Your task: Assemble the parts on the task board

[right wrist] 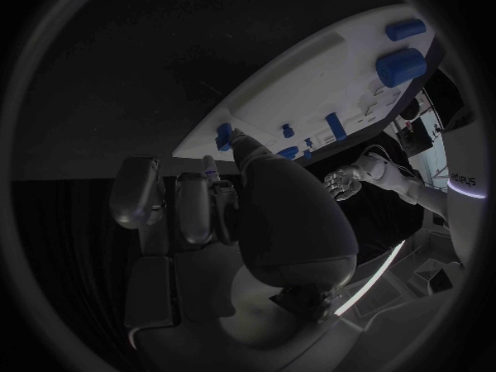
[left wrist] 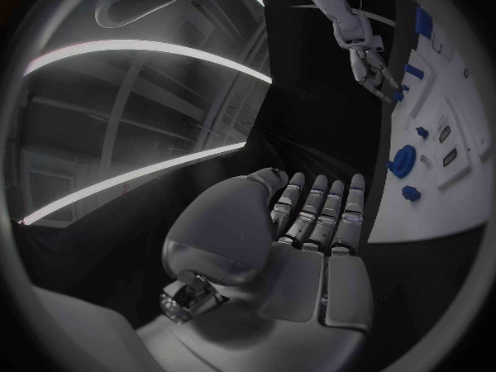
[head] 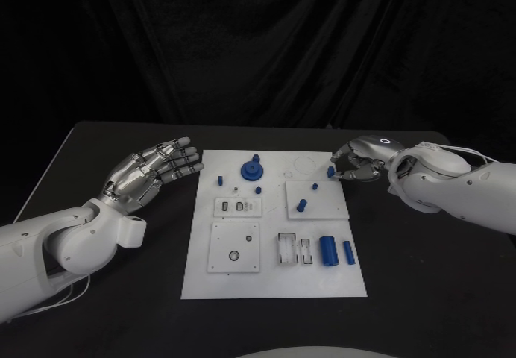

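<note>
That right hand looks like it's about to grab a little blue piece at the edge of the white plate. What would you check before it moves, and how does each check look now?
1. Right hand is at the small blue part near the task board's far right edge: ok.
2. Fingertips actually touching or pinching that part: cannot tell.
3. Left hand holds nothing, fingers apart, off the board's left side, out of the way: ok.
4. Nearby pieces, such as the blue peg on the raised tile, sit apart from the right hand: ok.
5. Large blue cylinder lies at the board's near end, away from both hands: ok.
</note>
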### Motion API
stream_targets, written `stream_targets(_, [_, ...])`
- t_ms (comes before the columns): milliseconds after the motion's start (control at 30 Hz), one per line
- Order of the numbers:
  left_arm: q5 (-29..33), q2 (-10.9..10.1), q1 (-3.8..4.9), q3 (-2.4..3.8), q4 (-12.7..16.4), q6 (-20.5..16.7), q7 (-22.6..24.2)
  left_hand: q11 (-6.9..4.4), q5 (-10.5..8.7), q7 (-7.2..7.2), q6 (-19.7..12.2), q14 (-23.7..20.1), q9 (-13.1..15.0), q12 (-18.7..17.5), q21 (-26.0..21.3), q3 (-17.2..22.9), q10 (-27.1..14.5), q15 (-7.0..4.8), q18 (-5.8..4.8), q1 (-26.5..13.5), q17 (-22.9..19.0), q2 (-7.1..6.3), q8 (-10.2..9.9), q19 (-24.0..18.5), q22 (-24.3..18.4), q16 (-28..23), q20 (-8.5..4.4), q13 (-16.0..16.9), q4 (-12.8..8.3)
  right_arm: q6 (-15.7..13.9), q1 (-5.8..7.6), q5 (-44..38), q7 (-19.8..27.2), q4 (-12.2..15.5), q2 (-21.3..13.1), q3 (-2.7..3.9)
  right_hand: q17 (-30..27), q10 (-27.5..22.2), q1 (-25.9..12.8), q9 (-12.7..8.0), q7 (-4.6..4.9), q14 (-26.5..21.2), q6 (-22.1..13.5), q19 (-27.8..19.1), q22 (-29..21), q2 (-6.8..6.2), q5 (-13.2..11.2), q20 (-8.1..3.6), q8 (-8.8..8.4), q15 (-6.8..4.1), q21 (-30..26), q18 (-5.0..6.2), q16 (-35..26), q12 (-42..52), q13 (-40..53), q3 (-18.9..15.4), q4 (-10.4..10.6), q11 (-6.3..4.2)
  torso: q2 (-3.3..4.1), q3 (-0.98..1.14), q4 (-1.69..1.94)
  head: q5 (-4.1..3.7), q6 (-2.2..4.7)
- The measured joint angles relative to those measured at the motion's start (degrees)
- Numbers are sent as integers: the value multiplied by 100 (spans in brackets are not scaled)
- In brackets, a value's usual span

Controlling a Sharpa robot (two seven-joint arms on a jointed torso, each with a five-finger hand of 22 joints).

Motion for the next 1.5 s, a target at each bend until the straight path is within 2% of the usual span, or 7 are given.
stream_targets(400, [0, 5, -17, 0, -7, 18, 0, 0, 0, 0, 0, 0, 0, 0, -22, 0, 0, 0, 0, 0, 0, 0, 0, 0, -5, 0, 0, 0, 0, 20, -46, 1, -34, -113, 123, 1, 0, 0, 2, 0, 6, 0, 6, 0, 0, -3, -40, 0, 0, 0, -45, 0, -5, 0, -1, 0, 0, 0, -3, -1, -1, 5, -24])
stream_targets(833, [0, 5, -27, 0, -7, 37, 0, 0, 0, 0, 0, 0, -1, 0, -22, 16, 0, 0, 0, -13, -1, -13, 0, 0, -5, 0, 0, 0, -16, 28, -79, 2, -35, -199, 243, 2, 0, 0, 26, 27, 20, 0, 226, 0, -1, 21, -77, 0, 63, 0, -67, 0, -24, 0, -1, -17, -17, 0, 1, 2, 1, 10, -42])
stream_targets(1033, [0, 4, -32, 0, -1, 47, 0, 0, 0, 0, 0, 0, -1, 0, -22, 16, 0, 0, 0, -23, -1, -23, 0, 0, -4, 0, 0, 0, -16, 37, -84, 2, -37, -238, 278, 3, 0, 0, 139, 119, -3, 0, 484, 0, -1, 43, 256, 0, 183, 0, -121, 0, -47, 0, -1, -30, -36, 0, 1, 3, 1, 17, -47])
stream_targets(1233, [0, 2, -34, 0, -6, 52, 0, 0, 0, 0, 0, 0, -1, 0, -22, 16, 0, 0, 0, -23, -1, -23, 0, 0, -4, 0, 0, 0, -16, 51, -86, 2, -41, -260, 301, 3, 0, 0, 196, 248, -31, 0, 773, 0, -1, 52, 423, 0, 335, 0, -155, 0, -69, 0, -1, 16, -81, 0, 2, 3, -1, 20, -50])
stream_targets(1500, [0, 6, -45, 0, -20, 59, 0, 0, 0, 0, 0, 0, -1, 0, -22, 31, 0, 0, 0, -23, -1, -23, 0, 0, -4, 0, 0, 0, 0, 41, -88, 3, -46, -264, 305, 4, 0, 1, 253, 414, -66, 0, 988, 0, 3, 97, 595, 0, 463, 0, -155, 0, -69, 0, -1, 63, -160, -1, 1, 2, 2, 22, -54])
